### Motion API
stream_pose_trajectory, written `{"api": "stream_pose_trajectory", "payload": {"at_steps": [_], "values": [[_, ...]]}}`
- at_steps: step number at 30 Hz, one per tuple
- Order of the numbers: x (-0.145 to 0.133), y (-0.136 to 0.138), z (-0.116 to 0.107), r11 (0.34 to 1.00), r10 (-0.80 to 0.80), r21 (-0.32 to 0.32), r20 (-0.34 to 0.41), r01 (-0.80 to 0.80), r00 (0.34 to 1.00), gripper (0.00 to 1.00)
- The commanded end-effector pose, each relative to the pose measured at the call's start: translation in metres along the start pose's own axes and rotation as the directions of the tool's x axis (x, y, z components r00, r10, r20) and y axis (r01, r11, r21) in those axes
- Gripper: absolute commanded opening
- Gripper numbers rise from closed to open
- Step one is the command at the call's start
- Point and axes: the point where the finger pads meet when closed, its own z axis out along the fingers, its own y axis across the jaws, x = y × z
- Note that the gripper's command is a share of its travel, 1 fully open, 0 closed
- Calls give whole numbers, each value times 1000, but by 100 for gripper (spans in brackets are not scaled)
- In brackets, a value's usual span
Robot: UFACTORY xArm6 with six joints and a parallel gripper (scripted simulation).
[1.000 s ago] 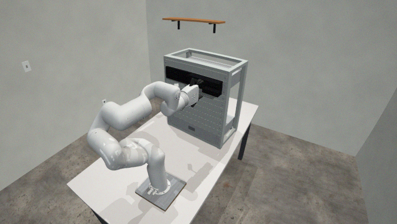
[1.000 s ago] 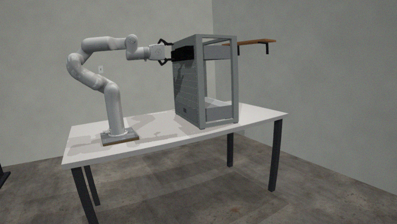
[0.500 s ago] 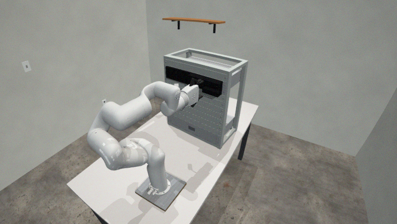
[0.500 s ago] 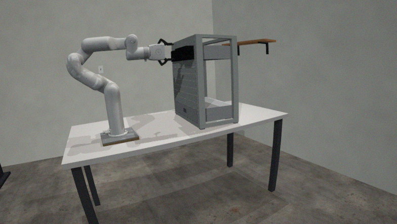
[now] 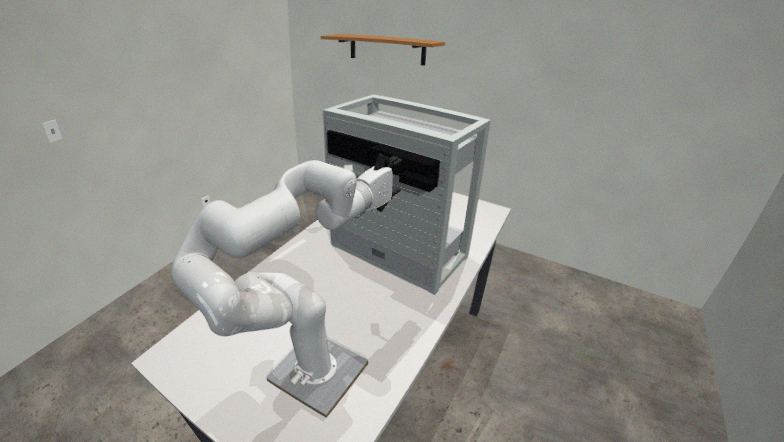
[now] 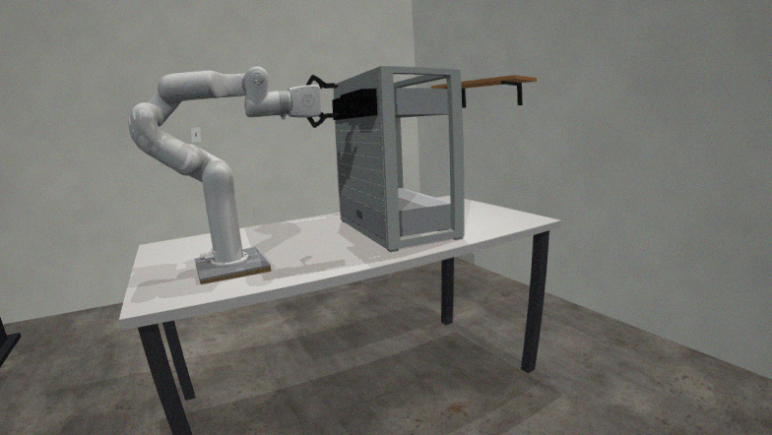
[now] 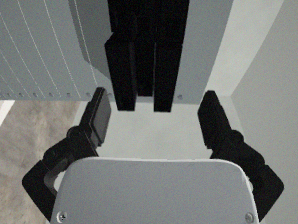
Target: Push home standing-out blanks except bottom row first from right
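Note:
The grey rack stands on the white table, with the black storage chassis in its upper front. The chassis also shows in the side view. My gripper is open and empty, right in front of the right-hand part of the chassis face. In the side view my gripper has its fingertips close to the chassis front. In the wrist view the open fingers frame the black blanks. Two blanks stand out toward me between the fingers. I cannot tell whether the fingers touch them.
Grey blanking panels fill the rack front below the chassis. A wooden wall shelf hangs above and behind the rack. The arm's base plate sits near the table's front end.

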Motion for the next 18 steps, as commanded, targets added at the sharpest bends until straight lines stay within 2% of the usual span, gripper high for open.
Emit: {"api": "stream_pose_trajectory", "payload": {"at_steps": [1,8,9,18], "values": [[0,2,0,1000,0,-3,0,0,1000,100],[0,2,0,1000,0,-3,0,0,1000,100],[0,2,0,1000,0,-3,0,0,1000,0],[0,2,0,1000,0,-3,0,0,1000,0]]}}
